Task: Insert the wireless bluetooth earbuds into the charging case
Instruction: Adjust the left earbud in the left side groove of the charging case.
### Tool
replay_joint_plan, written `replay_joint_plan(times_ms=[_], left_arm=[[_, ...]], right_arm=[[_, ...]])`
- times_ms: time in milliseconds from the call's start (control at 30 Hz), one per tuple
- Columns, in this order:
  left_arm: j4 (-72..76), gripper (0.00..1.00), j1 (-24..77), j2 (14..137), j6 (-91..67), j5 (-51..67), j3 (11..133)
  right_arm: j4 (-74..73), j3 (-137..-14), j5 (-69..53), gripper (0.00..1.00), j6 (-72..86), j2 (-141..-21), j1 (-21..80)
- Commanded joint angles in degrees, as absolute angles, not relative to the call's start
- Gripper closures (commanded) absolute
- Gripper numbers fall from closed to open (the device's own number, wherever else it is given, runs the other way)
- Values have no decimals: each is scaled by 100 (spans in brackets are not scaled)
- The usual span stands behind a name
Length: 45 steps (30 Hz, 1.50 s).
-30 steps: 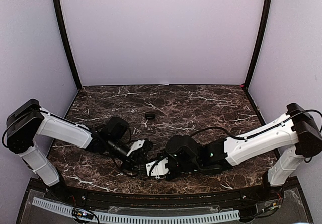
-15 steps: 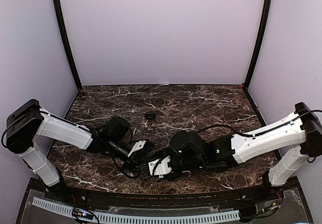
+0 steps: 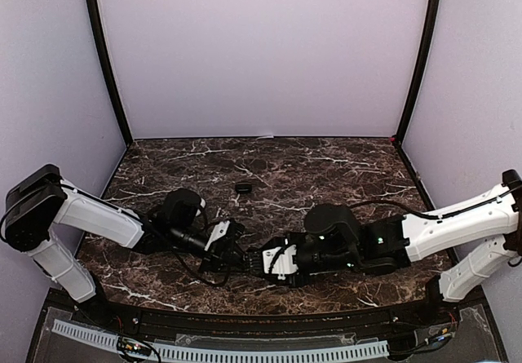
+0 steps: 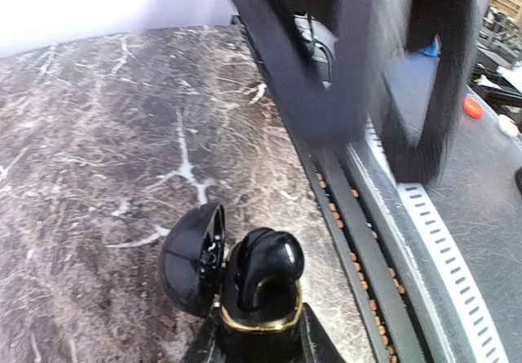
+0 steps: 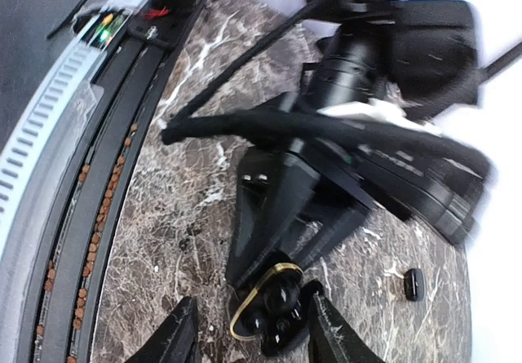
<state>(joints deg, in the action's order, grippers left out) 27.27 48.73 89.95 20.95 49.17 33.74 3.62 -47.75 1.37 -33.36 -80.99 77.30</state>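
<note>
Lower centre, left gripper point(image 4: 254, 345): clamped on charging case point(image 4: 254, 318), steadying it open for loading.
Right gripper point(image 5: 253, 334): fingers apart near black earbud point(image 4: 263, 267), likely to seat it.

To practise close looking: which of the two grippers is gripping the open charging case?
The left gripper, shut on the charging case at its gold-rimmed base; the right gripper stands open nearby, holding nothing.

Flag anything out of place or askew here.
One earbud sits proud of the open case, apparently not fully seated. A small black piece lies alone mid-table, far from the case. Nothing looks spilled or damaged.
</note>
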Motion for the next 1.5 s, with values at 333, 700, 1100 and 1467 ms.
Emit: replay_joint_plan(times_ms=[333, 700, 1100, 1467], left_arm=[[5518, 93, 4825, 8562, 1014, 3380, 2411], [6229, 93, 4834, 8762, 1188, 2521, 2367], [7434, 93, 4834, 9707, 1313, 1760, 2810], [7765, 92, 4843, 10006, 1566, 1485, 2923]], right_arm=[[1783, -4236, 853, 72, -111, -7163, 7112], [177, -5058, 1742, 86, 2239, -7434, 7093], [-1236, -6437, 1193, 90, 3599, -8236, 6952], [-1941, -7378, 382, 87, 4590, -9051, 6448]])
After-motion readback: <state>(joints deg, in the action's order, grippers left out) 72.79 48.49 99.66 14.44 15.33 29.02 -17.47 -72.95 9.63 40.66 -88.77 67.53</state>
